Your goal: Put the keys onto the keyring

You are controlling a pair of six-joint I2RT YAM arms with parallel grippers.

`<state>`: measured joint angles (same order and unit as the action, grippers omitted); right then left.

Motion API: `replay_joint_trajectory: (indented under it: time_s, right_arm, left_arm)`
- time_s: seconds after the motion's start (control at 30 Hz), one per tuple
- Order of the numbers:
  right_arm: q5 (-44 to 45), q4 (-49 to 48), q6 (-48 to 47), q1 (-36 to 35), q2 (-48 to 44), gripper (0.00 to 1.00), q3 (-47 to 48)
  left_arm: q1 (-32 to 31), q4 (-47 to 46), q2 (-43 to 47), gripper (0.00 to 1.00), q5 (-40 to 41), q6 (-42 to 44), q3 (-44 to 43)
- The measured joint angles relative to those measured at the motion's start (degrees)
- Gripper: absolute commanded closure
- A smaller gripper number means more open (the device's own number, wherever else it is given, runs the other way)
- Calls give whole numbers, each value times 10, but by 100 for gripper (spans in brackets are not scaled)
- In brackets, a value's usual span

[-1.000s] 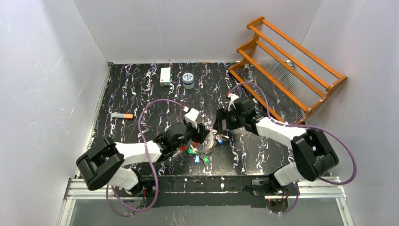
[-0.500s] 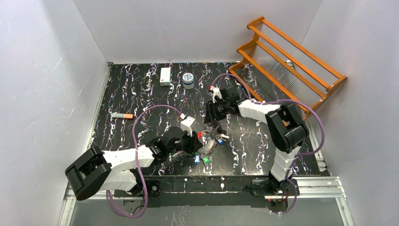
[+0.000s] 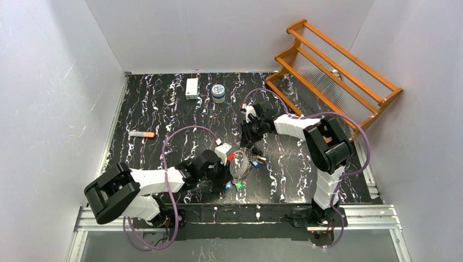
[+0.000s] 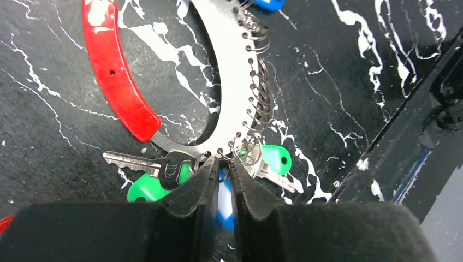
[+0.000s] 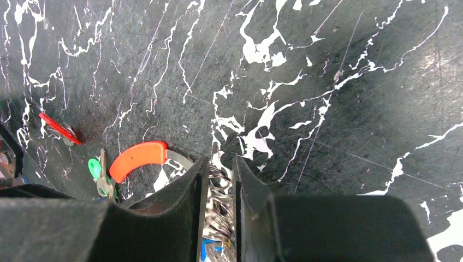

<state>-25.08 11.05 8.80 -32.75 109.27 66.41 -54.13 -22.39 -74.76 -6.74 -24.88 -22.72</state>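
Left gripper (image 4: 221, 165), right gripper (image 5: 221, 164) narrowed over keyring (image 4: 228, 71).

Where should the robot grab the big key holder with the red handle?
Probably by the red handle of the keyring, from straight above, pinching across its narrow width. It lies flat, and the keys hang off the silver part, not there.

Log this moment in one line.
left gripper: jaws narrow at keyring rim, grip unconfirmed | right gripper: jaws narrow astride keyring loops, grip unconfirmed | keys: green-capped pair by left gripper
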Motion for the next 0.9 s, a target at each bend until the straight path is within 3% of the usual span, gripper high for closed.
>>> replay_joint_trajectory:
  time_s: [0.43,0.73,0.9]
  right_arm:
    - [-6,-34,4,5,-33,78,-61]
    - [27,-38,14,18,-73,87,-104]
    - [59,-26,24,21,-97,89,-118]
  left_arm:
    - [-3,97,-66,96,14,28,-87]
    - [-7,191,-126,99,17,119,-179]
    - [23,223,-153,100,0,154,-213]
